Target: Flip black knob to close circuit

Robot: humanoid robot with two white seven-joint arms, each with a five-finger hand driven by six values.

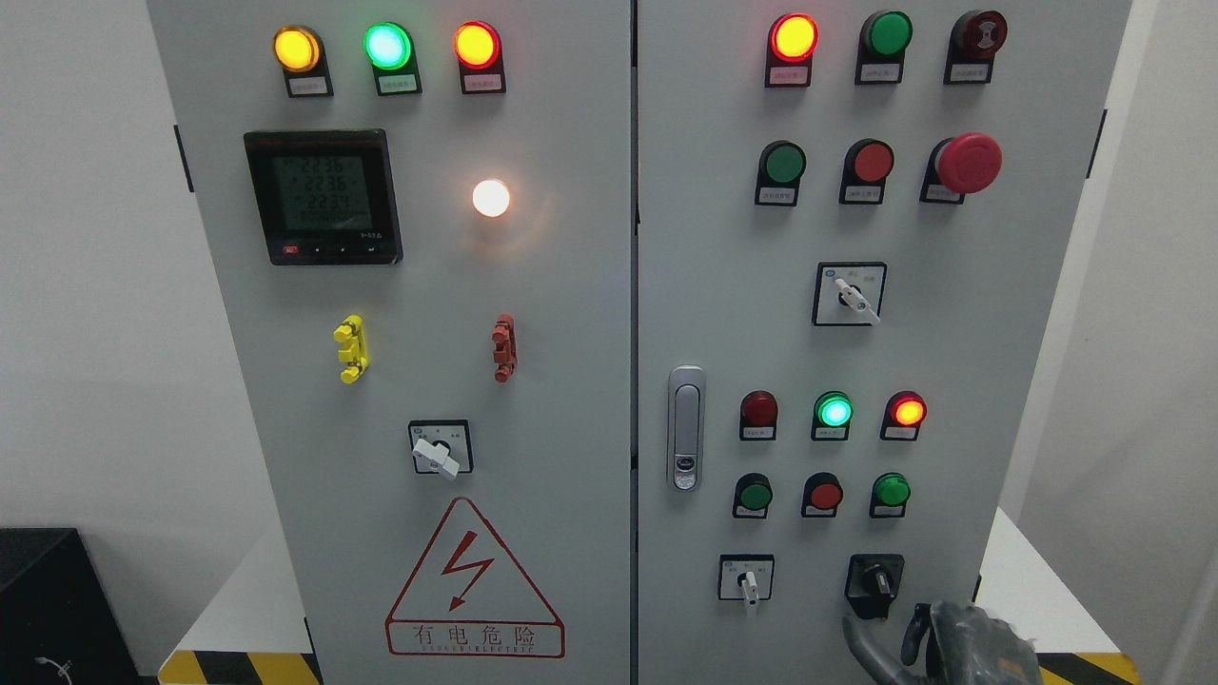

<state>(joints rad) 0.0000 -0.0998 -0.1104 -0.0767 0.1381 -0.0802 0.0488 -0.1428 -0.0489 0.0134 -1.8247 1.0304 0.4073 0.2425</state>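
**Ana:** Cabinet fills the head view, grey, with two doors. Where does the black knob sit?

**Ben:** The black knob is on the right door, close to that door's lower right corner, on a black square plate. Its handle points roughly downward with a slight tilt.

**Ana:** And the robot hand?

**Ben:** The right robot hand comes up from the bottom edge at the right, dark and wrapped in a glossy cover. It sits just below the knob and a little to its right. One finger curves up under the knob's plate, another stands beside it. The fingers look loosely curled and hold nothing; whether a fingertip touches the plate cannot be told.

**Ana:** What lies near the knob?

**Ben:** A white switch on a white plate is to its left, in the same row. Above that row are a green button, a red button and another green button. A silver door latch stands at the right door's left edge.

**Ana:** Any lamps lit?

**Ben:** A white lamp glows on the left door, beside a black meter.
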